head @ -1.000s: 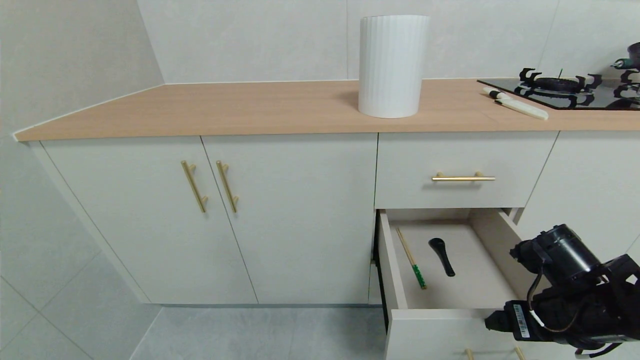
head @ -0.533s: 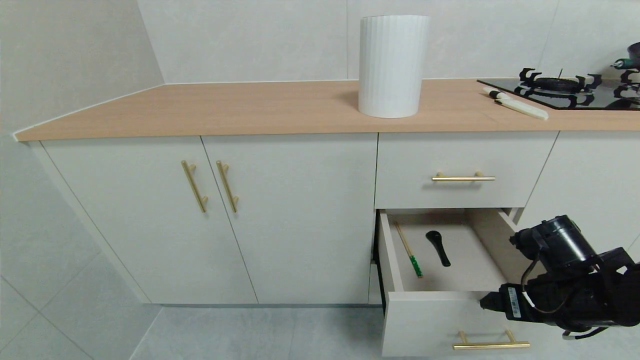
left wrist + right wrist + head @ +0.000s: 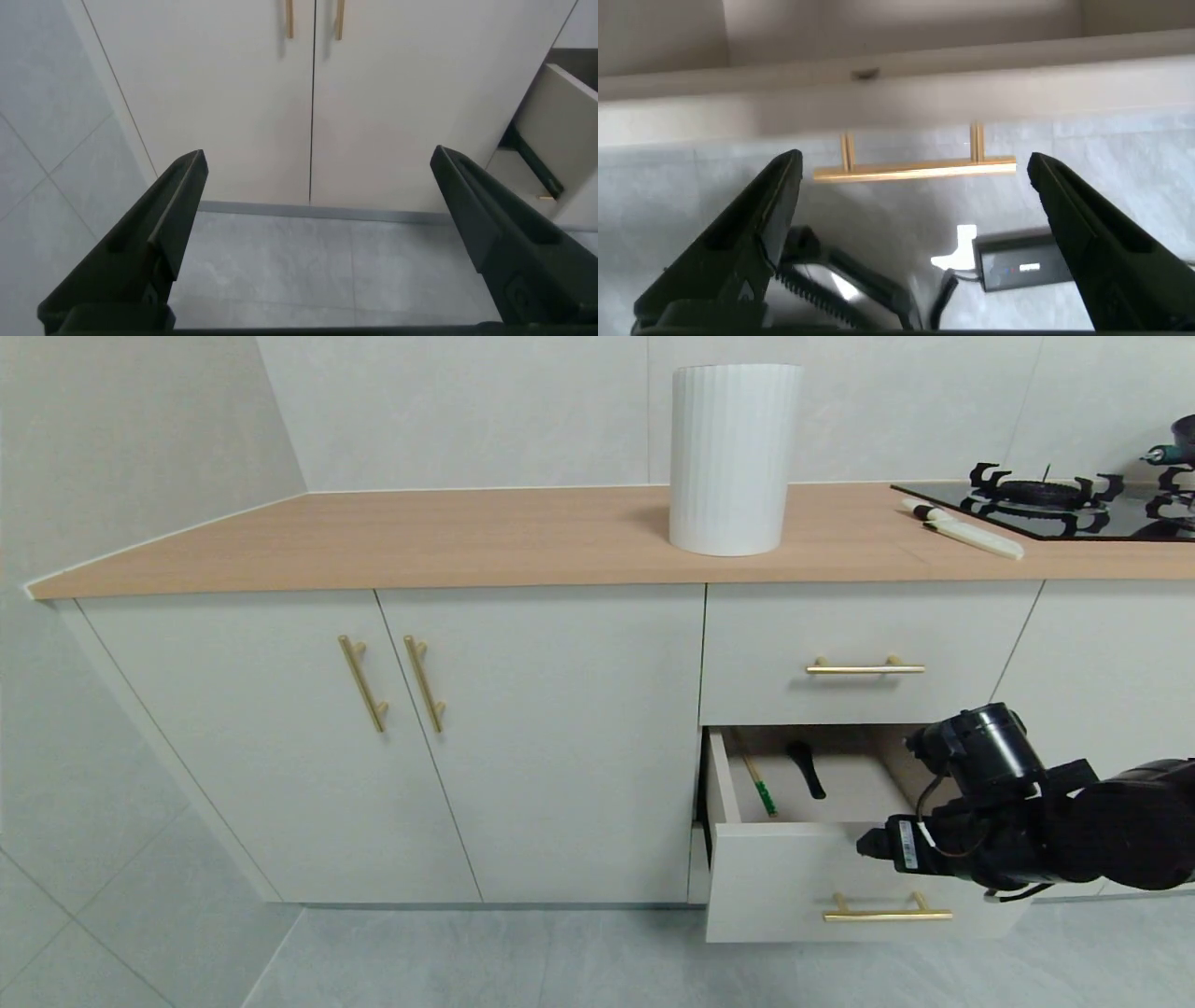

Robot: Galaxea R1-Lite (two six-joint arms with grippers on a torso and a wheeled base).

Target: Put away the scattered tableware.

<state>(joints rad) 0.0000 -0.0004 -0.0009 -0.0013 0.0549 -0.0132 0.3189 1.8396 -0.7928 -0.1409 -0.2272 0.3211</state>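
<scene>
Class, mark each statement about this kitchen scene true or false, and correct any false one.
1. The lower drawer is partly open. True.
2. A black spoon and chopsticks lie inside it. True.
3. The white ribbed container stands on the floor. False: it stands on the countertop.
4. The upper drawer is pulled out. False: it is shut.
5. The right tool is shut on the lower drawer's handle. False: it is open and grips nothing.
</scene>
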